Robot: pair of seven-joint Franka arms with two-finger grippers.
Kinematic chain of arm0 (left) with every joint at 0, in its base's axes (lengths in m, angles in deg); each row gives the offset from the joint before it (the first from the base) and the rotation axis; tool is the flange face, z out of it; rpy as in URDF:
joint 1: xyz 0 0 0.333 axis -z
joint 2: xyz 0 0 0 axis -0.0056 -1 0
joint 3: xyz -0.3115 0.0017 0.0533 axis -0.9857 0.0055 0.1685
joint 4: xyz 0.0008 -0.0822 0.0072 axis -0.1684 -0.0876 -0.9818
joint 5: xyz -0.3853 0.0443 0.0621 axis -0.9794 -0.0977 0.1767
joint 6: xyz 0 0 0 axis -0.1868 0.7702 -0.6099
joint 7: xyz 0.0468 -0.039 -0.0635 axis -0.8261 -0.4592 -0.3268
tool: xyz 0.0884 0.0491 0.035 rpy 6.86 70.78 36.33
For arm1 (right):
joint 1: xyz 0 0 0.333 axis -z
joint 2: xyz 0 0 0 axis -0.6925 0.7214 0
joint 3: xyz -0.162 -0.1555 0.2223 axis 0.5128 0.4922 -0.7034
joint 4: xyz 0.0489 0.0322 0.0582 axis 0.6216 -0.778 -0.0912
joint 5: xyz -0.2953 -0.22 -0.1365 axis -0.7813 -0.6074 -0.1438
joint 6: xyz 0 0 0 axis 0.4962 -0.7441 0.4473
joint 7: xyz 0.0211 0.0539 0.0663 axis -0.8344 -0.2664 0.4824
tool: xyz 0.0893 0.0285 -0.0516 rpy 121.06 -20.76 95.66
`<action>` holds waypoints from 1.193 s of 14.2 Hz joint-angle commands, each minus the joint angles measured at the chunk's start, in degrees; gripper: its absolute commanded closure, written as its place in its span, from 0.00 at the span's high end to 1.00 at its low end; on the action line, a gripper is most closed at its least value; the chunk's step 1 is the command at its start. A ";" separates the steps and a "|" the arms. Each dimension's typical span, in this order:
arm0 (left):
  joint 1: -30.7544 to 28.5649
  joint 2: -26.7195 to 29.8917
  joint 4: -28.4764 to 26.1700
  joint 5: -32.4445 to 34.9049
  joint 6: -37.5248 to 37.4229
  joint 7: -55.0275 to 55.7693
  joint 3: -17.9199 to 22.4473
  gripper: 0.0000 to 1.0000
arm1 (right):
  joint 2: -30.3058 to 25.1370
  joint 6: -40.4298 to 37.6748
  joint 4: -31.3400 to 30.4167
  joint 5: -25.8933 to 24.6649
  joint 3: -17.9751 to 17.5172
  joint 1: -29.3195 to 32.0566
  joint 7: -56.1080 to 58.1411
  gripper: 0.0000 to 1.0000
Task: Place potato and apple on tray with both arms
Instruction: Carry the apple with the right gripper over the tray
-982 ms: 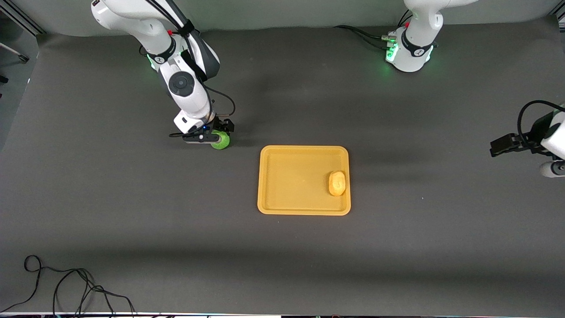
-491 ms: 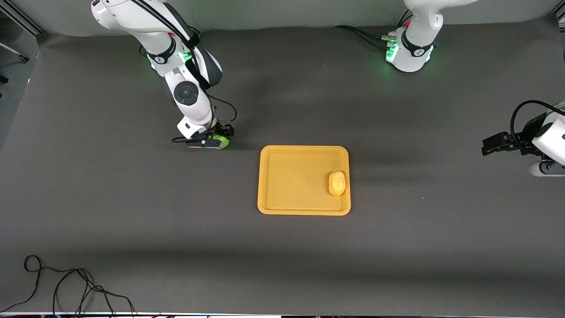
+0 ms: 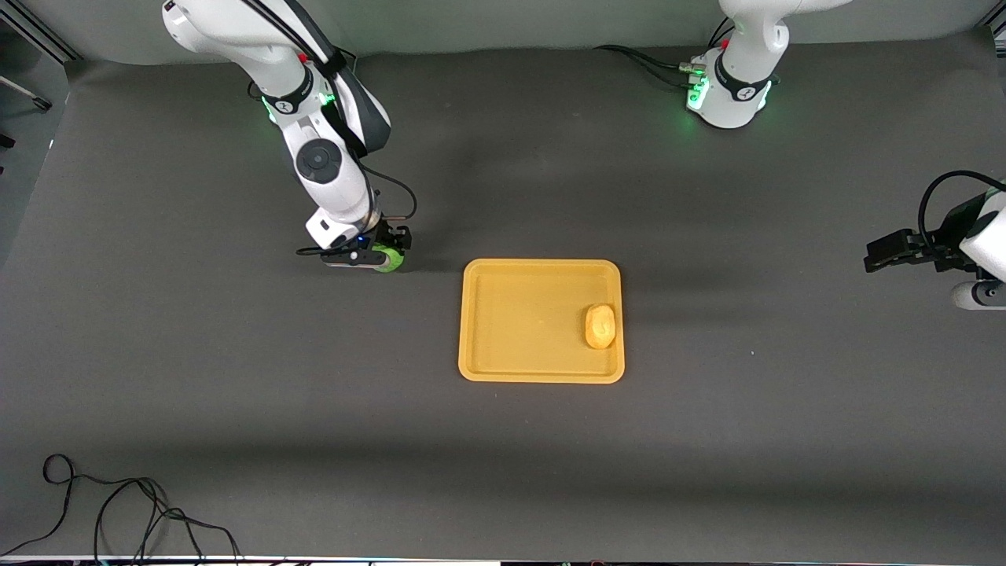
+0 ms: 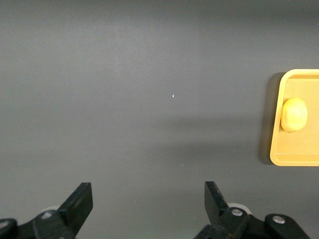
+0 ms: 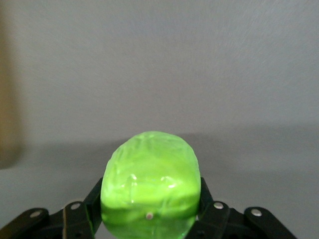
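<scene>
The bright green apple (image 3: 387, 257) (image 5: 150, 181) is clamped between the fingers of my right gripper (image 3: 383, 253) (image 5: 150, 199), low over the mat toward the right arm's end, beside the tray. The yellow-orange tray (image 3: 503, 314) (image 4: 279, 107) lies mid-table. In it, by the rim toward the left arm's end, rests the oval potato (image 3: 600, 325) (image 4: 293, 114). My left gripper (image 3: 884, 254) (image 4: 148, 201) hangs open over bare mat at the left arm's end, nothing between its fingers.
The table is covered by a dark grey mat (image 3: 707, 440). A loose black cable (image 3: 118, 511) lies at the mat's corner nearest the camera, at the right arm's end. The arm bases (image 3: 727, 98) stand at the table's back edge.
My right gripper has shut on the apple and shifted slightly with it. My left arm drifted a little at its end of the table, still open.
</scene>
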 commanded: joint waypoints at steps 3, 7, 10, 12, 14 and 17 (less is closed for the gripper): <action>-0.19 -1.00 1.49 0.18 -1.46 -1.09 0.34 1.00 | -5.79 -27.55 19.50 -0.39 0.17 -0.10 -1.02 0.61; -0.10 -1.26 1.84 0.18 -1.37 -1.09 0.34 1.00 | 4.03 -39.38 41.91 0.40 -0.44 -1.24 -5.82 0.61; -0.19 -1.00 1.93 0.18 -1.46 -0.91 0.34 1.00 | 14.74 -42.54 57.73 0.40 -0.45 -7.02 -12.16 0.61; -0.27 -1.17 1.93 -0.52 -1.46 -0.56 0.34 1.00 | 23.79 -45.70 69.60 0.31 -0.45 -10.63 -18.82 0.61; -0.97 -1.18 2.28 -0.61 -1.28 -1.09 0.34 1.00 | 30.92 -46.25 78.58 0.31 -0.53 -12.83 -23.59 0.61; -0.89 -1.26 3.25 0.01 -1.28 -1.09 0.25 1.00 | 40.33 -39.95 83.54 0.22 -0.53 -15.47 -26.67 0.61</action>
